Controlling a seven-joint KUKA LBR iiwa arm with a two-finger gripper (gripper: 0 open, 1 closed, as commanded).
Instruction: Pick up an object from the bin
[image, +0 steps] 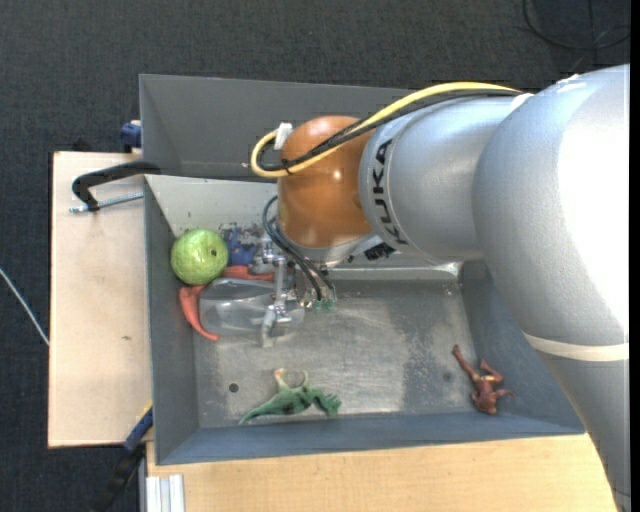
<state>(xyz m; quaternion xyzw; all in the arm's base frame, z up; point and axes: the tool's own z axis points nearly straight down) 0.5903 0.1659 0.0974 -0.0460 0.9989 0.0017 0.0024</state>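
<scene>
End effector (275, 315) stands low in the bin (420, 330), its tip at the right end of a clear plastic container (232, 305) that lies on its side. Contact appears likely but cannot be confirmed from this angle. Whether the end effector is apart or together cannot be told, and nothing is seen gripped.

Step in hand, as judged: taking hold of the clear container. Recommended practice is to centre over the container's body rather than its end and close gently, since thin clear plastic is likely to flex and slip. The lift should be straight up, to avoid dragging the neighbours.

Neighbours: a green apple (198, 256) lies up and to the left of the end effector. A small blue item (238, 240) lies just behind the end effector, beside the apple. A red curved piece (190, 308) lies beyond the container's far end. A green toy lizard (292, 402) lies nearer the camera, apart. A brown toy dinosaur (485, 385) lies well apart to the right.

Surface: bare, scuffed grey metal, probably slick, so the container may roll or slide when nudged. Room: open floor to the right of the end effector, with the left wall and clutter close.
</scene>
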